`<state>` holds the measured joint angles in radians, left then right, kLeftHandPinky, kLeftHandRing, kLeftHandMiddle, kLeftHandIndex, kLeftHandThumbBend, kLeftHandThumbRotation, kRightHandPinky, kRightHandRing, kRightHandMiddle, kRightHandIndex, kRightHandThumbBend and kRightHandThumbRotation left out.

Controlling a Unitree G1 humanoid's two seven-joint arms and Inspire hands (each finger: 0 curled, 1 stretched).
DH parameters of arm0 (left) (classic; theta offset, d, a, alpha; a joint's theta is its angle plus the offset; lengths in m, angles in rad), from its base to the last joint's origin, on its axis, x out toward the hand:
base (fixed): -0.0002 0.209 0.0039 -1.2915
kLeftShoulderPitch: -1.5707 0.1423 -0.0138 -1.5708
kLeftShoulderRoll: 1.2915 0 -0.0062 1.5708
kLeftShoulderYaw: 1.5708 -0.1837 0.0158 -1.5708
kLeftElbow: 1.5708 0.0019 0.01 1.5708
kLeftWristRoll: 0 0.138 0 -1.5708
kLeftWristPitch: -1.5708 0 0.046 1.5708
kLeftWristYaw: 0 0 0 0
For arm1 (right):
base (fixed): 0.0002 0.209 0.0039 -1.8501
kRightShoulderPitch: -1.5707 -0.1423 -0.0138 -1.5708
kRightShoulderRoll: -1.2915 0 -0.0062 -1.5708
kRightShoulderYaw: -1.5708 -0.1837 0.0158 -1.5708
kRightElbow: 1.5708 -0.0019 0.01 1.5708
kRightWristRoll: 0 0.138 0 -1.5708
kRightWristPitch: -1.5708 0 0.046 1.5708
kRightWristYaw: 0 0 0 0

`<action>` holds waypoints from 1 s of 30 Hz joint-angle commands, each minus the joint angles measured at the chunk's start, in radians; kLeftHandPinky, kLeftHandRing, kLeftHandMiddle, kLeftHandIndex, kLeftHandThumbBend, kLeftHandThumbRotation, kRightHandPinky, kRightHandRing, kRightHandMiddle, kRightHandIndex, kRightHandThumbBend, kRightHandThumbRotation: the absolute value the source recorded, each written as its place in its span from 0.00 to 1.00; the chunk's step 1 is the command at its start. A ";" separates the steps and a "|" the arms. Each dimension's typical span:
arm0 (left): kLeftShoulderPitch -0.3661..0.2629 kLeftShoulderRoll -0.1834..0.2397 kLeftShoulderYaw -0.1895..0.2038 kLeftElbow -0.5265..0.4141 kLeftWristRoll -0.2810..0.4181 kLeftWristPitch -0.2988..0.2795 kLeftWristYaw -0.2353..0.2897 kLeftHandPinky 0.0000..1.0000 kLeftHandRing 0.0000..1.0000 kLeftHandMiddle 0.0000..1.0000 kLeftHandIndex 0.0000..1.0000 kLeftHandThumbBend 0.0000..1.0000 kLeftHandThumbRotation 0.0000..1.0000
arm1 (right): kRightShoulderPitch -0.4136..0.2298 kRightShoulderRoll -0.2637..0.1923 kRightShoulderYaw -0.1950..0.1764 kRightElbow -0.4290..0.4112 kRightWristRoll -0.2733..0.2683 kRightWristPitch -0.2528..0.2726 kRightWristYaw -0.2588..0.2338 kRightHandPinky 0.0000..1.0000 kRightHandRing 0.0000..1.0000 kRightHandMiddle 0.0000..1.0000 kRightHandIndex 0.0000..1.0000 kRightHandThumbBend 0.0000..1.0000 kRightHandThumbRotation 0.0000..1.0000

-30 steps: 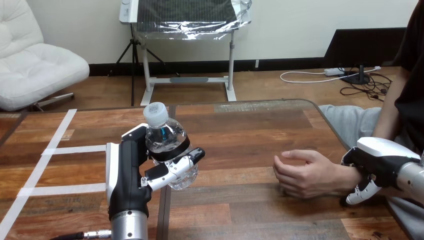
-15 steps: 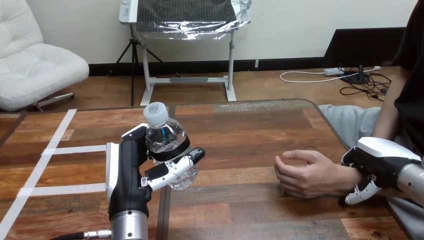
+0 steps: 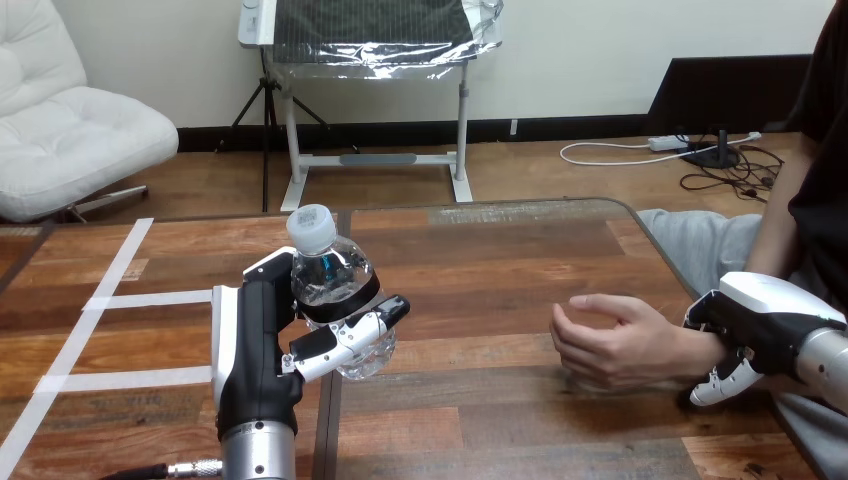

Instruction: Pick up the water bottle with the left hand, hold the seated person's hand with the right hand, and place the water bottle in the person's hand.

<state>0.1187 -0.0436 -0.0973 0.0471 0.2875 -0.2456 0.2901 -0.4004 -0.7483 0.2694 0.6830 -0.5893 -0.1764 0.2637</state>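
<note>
A clear water bottle point(image 3: 333, 280) with a white cap is held up above the table's centre left, and my left hand point(image 3: 262, 345) is shut on it, fingers curled round its lower body. At the right edge the person's hand point(image 3: 606, 340) hovers just over the wood, fingers loosely curled and palm turned inward. My right hand point(image 3: 760, 325) wraps the person's wrist from the right, its fingers curled down round the wrist.
White tape lines point(image 3: 120, 300) cross the wooden table point(image 3: 480, 280) at the left. Bare wood lies between the bottle and the person's hand. The table's right edge runs close to my right hand.
The person's hand has lifted slightly and drifted a little right with my right hand on the wrist. The left hand and bottle have stayed still.
</note>
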 commanded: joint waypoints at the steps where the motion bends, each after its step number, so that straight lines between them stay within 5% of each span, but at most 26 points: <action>1: -0.054 0.002 0.007 -0.043 0.007 -0.019 0.006 0.36 0.41 0.46 0.44 0.70 0.00 | -0.009 0.006 -0.029 -0.045 0.024 0.009 -0.028 0.50 0.53 0.57 0.55 0.74 0.00; 30: -0.067 0.000 0.010 -0.031 0.001 -0.017 0.006 0.37 0.41 0.45 0.44 0.70 0.00 | -0.011 0.001 -0.025 -0.069 0.014 0.010 -0.049 0.52 0.52 0.55 0.55 0.74 0.00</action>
<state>0.1183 -0.0438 -0.0962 0.0472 0.2864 -0.2455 0.2900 -0.3912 -0.7483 0.2658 0.6577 -0.5865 -0.1692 0.2390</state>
